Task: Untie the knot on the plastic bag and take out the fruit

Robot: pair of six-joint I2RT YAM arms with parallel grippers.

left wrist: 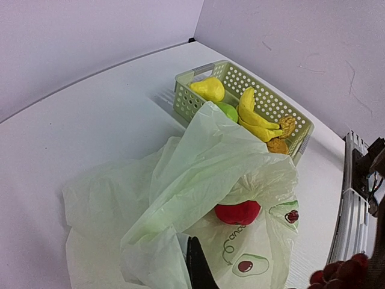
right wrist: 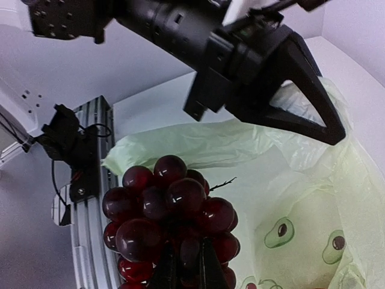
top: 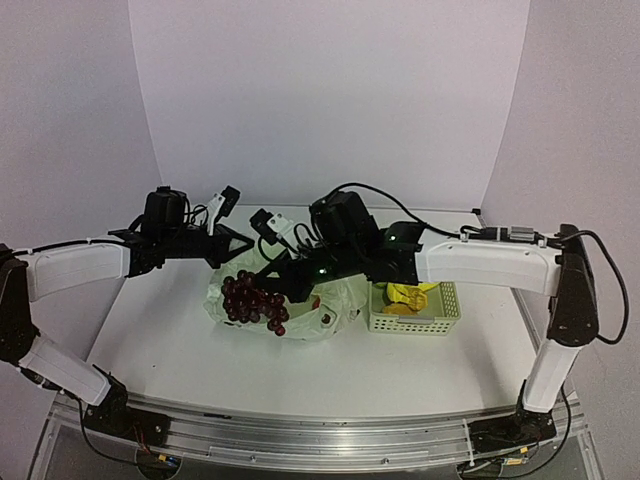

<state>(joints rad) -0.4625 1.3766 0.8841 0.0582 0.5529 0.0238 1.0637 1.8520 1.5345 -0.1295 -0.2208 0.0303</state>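
The plastic bag lies open and crumpled at mid-table; no knot shows. My right gripper is shut on the dark purple grape bunch and holds it above the bag's left side; in the right wrist view the fingers pinch the grapes from below. My left gripper is shut on the bag's left rim and lifts it; its dark finger presses the film. A red apple lies inside the bag. Yellow pear, green fruit, bananas and an orange piece lie in the basket.
The pale green perforated basket stands right of the bag, touching it; it also shows in the left wrist view. The left gripper hangs close above the grapes in the right wrist view. The metal rail runs along the table's near edge.
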